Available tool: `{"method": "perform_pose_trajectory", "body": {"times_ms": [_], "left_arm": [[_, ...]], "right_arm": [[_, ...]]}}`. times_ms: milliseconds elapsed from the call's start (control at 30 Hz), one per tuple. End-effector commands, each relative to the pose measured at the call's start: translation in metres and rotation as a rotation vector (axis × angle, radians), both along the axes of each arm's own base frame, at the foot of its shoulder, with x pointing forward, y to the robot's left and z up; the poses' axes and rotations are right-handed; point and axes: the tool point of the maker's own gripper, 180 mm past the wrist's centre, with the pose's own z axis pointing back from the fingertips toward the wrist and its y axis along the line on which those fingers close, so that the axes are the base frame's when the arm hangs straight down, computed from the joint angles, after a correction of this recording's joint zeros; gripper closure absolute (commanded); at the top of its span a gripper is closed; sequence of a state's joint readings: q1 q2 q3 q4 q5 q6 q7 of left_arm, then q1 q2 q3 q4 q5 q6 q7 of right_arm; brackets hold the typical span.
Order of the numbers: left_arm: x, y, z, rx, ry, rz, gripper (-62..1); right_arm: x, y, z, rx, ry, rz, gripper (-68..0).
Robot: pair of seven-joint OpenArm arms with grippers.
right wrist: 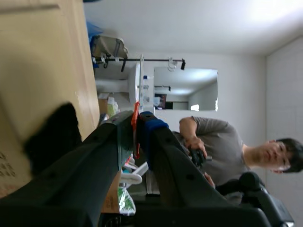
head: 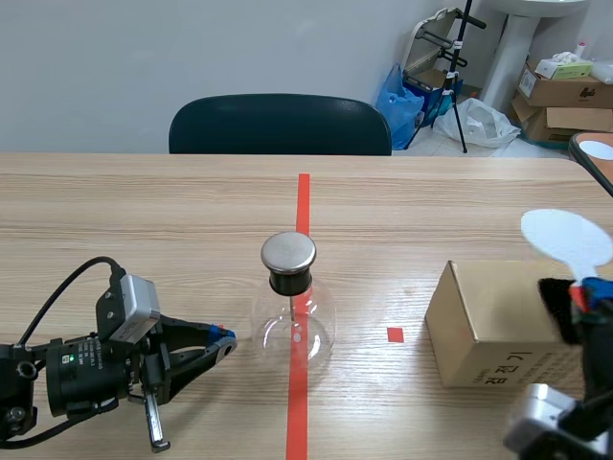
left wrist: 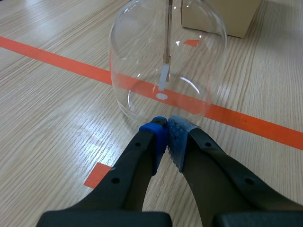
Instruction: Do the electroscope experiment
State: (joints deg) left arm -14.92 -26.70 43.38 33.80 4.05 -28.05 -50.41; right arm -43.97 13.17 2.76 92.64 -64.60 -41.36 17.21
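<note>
The left claw lies low over the counter at the near left, its two blue pads pressed together with nothing between them. Its tips point right, just beside the base of the electroscope, and whether they touch the glass cannot be told. The electroscope is a clear round flask standing upright on the orange-red tape line at the middle of the counter. A black stopper and a flat metal cap sit on its neck, and a thin rod hangs down inside. The right claw is raised at the near right, clamped on the thin orange-red handle of a white paddle whose round white blade stands up beyond the fingertips. Just left of that claw sits a cardboard box, well apart from the electroscope, and a black fuzzy patch rests on its right end, close against the claw. Beyond the counter's far edge stands a dark chair, and the right wrist view also takes in a person in a grey shirt.
</note>
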Motion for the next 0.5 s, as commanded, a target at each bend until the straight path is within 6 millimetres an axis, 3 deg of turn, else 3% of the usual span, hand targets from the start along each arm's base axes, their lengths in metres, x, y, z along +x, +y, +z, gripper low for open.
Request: {"method": "perform_pose_trajectory", "body": {"times_ms": [0,167,267,467], "left_arm": [[0.006,-0.001,0.01,-0.028,-0.026,0.006,-4.0],[0.007,0.009,0.013,-0.039,-0.024,0.033,-4.0],[0.008,0.021,0.019,-0.068,-0.022,0.073,-4.0],[-0.008,0.045,0.018,-0.023,-0.005,0.059,-4.0]], "right_arm": [[0.003,-0.006,0.021,-0.002,-0.095,-0.008,-1.1],[-0.005,-0.021,0.026,-0.002,-0.116,-0.013,-1.1],[-0.013,-0.027,0.018,-0.008,-0.095,-0.016,-1.1],[-0.025,-0.033,-0.005,-0.003,-0.033,-0.016,-1.1]]}}
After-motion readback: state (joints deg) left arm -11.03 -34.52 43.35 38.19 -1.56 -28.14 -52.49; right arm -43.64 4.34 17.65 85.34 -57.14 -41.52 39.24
